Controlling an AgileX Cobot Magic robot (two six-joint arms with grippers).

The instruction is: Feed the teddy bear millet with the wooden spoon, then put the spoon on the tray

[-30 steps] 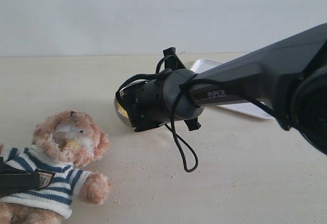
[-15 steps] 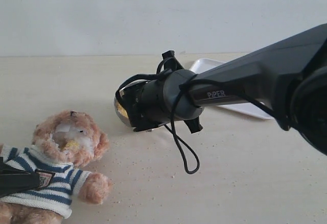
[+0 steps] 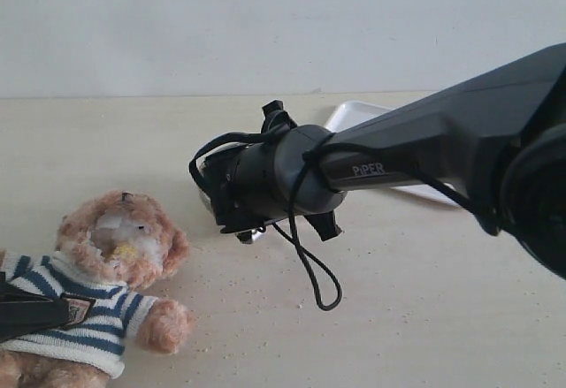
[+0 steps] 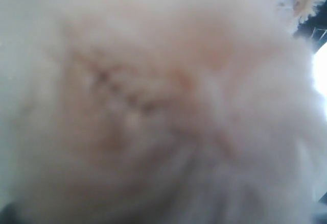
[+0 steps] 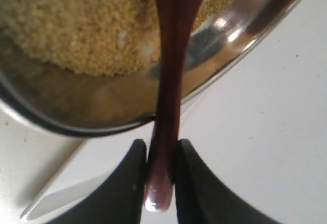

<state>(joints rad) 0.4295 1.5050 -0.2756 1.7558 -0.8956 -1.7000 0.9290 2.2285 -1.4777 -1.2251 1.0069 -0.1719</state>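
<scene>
my right arm (image 3: 424,140) is the biggest thing in the exterior view. it reaches across the pale table (image 3: 460,317) and hides most of what is under its wrist. the teddy bear (image 3: 119,247) lies on its back at about 8 o'clock from my wrist, well apart from it, with its face up. the tray (image 3: 358,112) shows only as a white corner behind the arm, at about 2 o'clock from the wrist.

the metal bowl (image 5: 76,117) is under my right gripper (image 5: 161,148), and the millet (image 5: 71,25) fills it. the wooden spoon (image 5: 171,81) goes over the rim and above the grain. my two fingers are closed tight on the far end of its handle. the spoon's bowl is outside the picture, so i cannot say if it is loaded.

my left gripper (image 3: 26,313) rests at the bear's sweater. its camera sees only blurred fur, so i cannot tell how open it is.

the risks, as i judge them:
- the handle is thin and glossy and i hold it at the very end, so it may turn between my pads and drop the grain.
- on the long way to the bear more grain may fall, and scattered specks (image 3: 265,317) already lie on the table.
- the spoon or my wrist may push the rim and tip the bowl.
</scene>
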